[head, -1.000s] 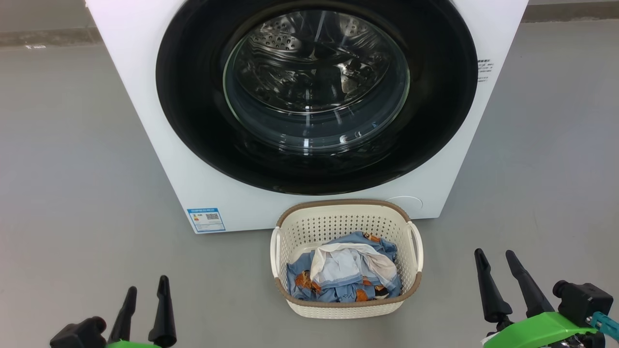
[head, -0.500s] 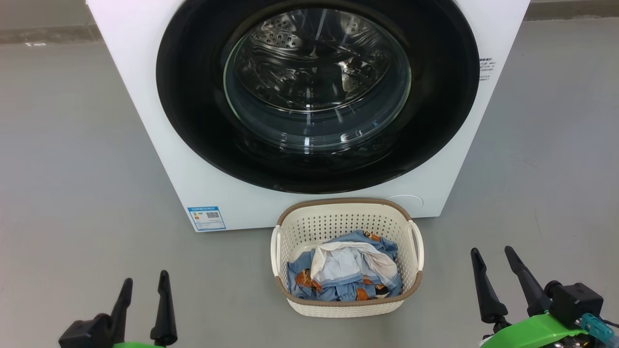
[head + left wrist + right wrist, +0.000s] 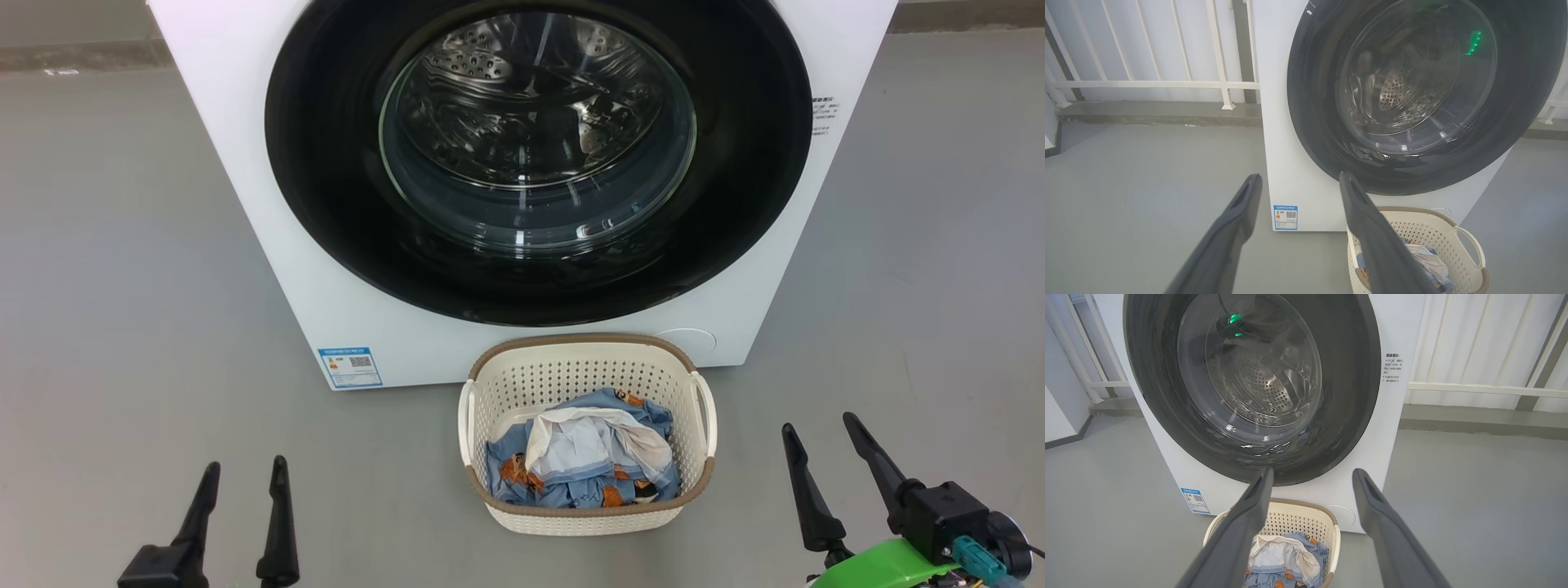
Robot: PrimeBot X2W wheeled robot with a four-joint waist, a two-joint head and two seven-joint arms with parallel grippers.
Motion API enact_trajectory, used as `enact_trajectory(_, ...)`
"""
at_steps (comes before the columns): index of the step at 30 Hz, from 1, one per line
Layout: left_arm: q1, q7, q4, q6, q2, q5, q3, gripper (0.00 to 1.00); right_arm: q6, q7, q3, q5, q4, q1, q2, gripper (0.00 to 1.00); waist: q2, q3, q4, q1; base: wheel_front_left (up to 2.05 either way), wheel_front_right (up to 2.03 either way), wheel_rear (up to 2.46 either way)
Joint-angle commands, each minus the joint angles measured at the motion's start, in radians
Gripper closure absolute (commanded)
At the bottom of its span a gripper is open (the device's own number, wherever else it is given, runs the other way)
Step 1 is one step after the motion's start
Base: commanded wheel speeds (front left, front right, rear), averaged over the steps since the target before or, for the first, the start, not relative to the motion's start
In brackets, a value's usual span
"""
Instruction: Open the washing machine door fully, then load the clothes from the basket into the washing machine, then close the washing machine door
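Head view: the washing machine door [image 3: 735, 163] is seen shut flush against the washing machine [image 3: 326, 269], with the steel drum [image 3: 522, 90] showing through its glass. The basket [image 3: 588, 347] stands on the floor [image 3: 122, 286] at 6 o'clock from the door, just in front of the machine, and the clothes [image 3: 580, 465] are heaped inside it.

The left gripper [image 3: 246, 464] is placed at 8 o'clock from the basket and the right gripper [image 3: 819, 422] at 4 o'clock. Both are empty, with fingers spread apart, and both are well away from the door.

Opening the door is judged to be the step in hand; no part of the task is done yet. No handle or recess can be made out on the black rim, so the catch side should be found first. A small printed notice [image 3: 823, 110] sits at 3 o'clock from the door, but what it says cannot be read. The rim's edge should be hooked rather than the glass. The door should then be swung in an arc about its hinge, with care that the basket is cleared by the sweep.
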Motion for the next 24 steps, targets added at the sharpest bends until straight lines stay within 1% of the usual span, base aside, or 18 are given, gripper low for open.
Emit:
enact_trajectory(1,-0.017,-0.014,-0.034,0.004,0.015,0.03,0.03,0.0,0.002,-0.016,0.029,-0.031,-0.029,0.0,-0.008,0.0,0.0,-0.001,0.0,0.0,0.0,0.0,0.0)
enact_trajectory(24,-0.02,-0.014,-0.041,-0.001,0.015,0.015,0.044,0.0,0.002,-0.016,0.02,-0.03,-0.021,0.003,-0.007,0.0,0.0,-0.003,-0.001,0.0,0.0,0.0,0.0)
